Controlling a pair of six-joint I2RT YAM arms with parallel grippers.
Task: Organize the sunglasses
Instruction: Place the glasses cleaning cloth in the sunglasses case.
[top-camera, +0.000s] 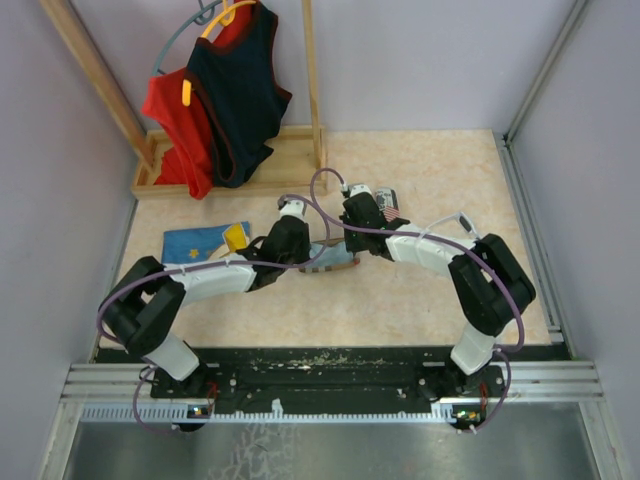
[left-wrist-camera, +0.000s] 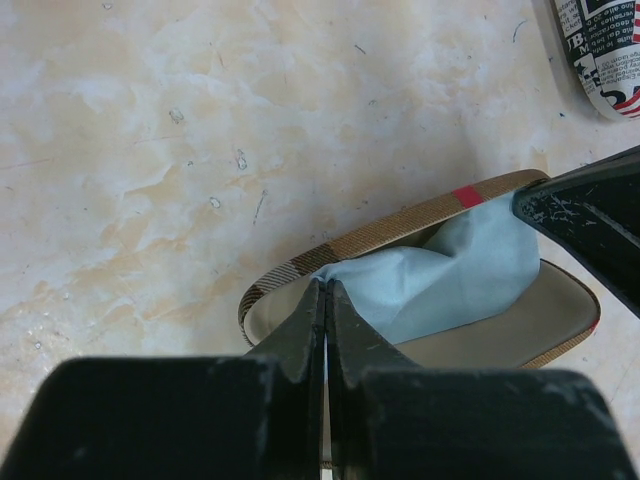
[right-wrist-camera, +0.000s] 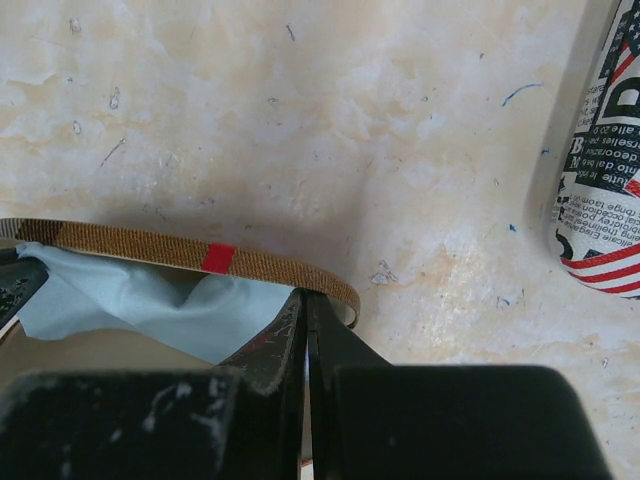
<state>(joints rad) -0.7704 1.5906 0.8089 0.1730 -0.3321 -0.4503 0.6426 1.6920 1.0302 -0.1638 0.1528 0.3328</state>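
No sunglasses show in any view. The plaid case (top-camera: 336, 262) lies open mid-table, with a light-blue cloth (left-wrist-camera: 450, 270) bunched inside it. My left gripper (left-wrist-camera: 326, 285) is shut, pinching the cloth's far corner at the case's left end. My right gripper (right-wrist-camera: 305, 297) is shut on the cloth's far corner at the case's right end. In the top view the left gripper (top-camera: 298, 250) and right gripper (top-camera: 352, 238) are apart, one at each end of the case. What lies under the cloth is hidden.
The flag-print case (top-camera: 388, 205) lies just behind the right gripper and shows in the right wrist view (right-wrist-camera: 600, 170). A blue cloth (top-camera: 198, 243) with a yellow item (top-camera: 235, 237) lies at the left. A wooden rack (top-camera: 240, 165) with hanging clothes stands at the back left.
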